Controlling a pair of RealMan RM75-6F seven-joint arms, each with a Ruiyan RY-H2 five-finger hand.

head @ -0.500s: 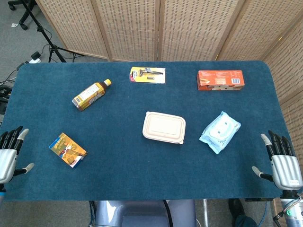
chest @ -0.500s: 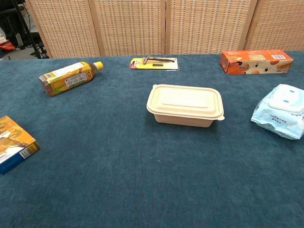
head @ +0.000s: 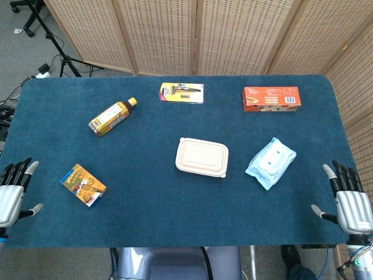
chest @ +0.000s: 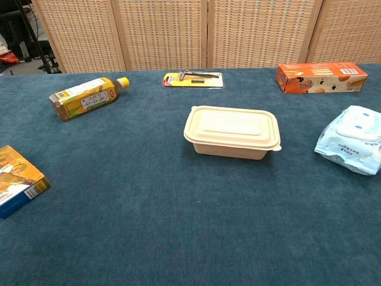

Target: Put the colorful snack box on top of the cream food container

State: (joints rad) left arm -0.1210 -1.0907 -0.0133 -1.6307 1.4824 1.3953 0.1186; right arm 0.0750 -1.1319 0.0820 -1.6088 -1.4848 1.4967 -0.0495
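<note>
The colorful snack box point(head: 83, 185) lies flat on the blue worktop point(head: 145, 192), near the front left edge, untouched. In the chest view the same box point(chest: 18, 180) is cut off by the left frame edge. The cream food container point(head: 201, 157) sits closed around the middle of the worktop, lid on, nothing on top of it; it is well apart from the snack box, to its right and a bit further back.

The left hand point(head: 11, 195) hangs at the left front edge of the worktop, fingers straight and spread, holding nothing, near the snack box but not touching it. The right hand point(head: 348, 201) is at the right front edge, fingers also spread apart and empty. Neither hand shows in the chest view.

Other items: a yellow-labelled bottle point(head: 112, 116) lying on its side at back left, a carded razor pack point(head: 182, 92) at back centre, an orange carton point(head: 271, 98) at back right, and a pack of wet wipes point(head: 270, 162) just right of the container, not touching it. Woven screens point(head: 192, 35) stand behind the worktop.
</note>
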